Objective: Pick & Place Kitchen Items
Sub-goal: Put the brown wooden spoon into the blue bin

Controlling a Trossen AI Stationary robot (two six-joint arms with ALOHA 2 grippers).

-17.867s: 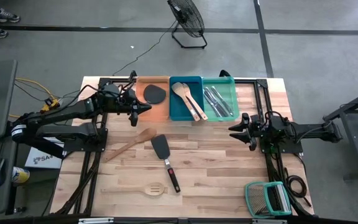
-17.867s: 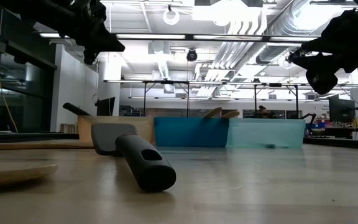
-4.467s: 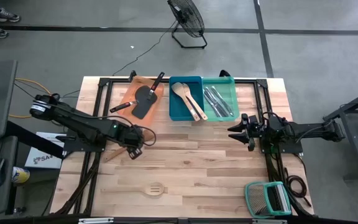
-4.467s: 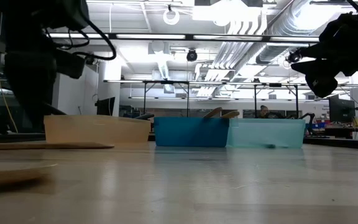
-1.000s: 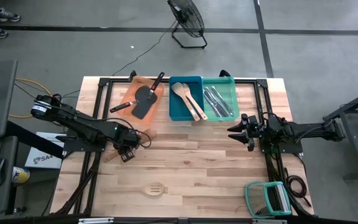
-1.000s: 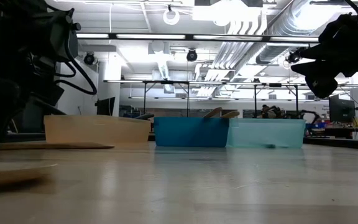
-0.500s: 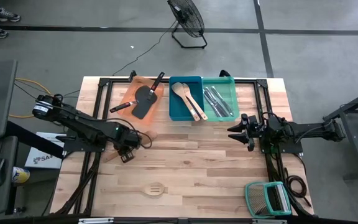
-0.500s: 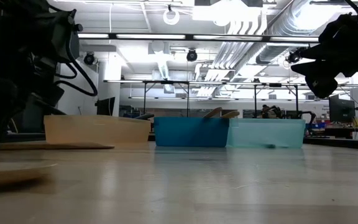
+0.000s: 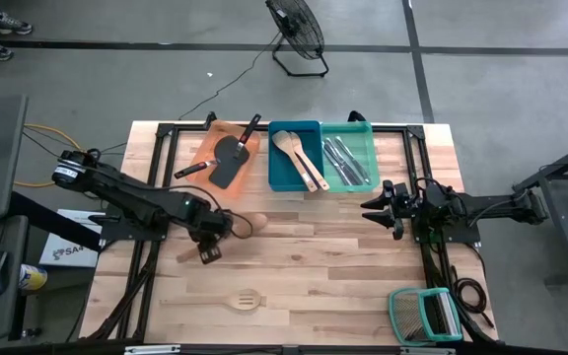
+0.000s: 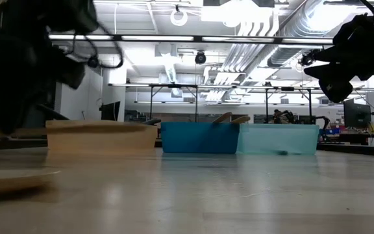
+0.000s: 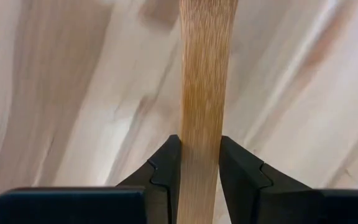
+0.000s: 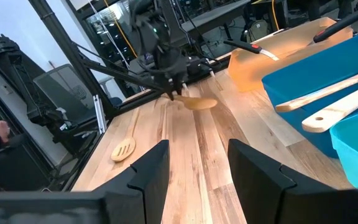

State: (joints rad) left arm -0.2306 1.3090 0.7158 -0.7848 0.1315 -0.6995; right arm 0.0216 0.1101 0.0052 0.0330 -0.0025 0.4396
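Gripping wooden spoon (image 11: 201, 93) between left gripper (image 11: 199, 163) fingers

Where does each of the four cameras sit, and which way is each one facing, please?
High view: overhead, straight down on the table; both arms show.
Low view: table-top height, level toward the trays; dark arms overhead.
Left wrist view: on the left arm, facing the tabletop; left gripper shut on the wooden spoon.
Right wrist view: on the right arm, facing across the table; right gripper open.
Shared: high and right wrist views both show the blue tray and held spoon.
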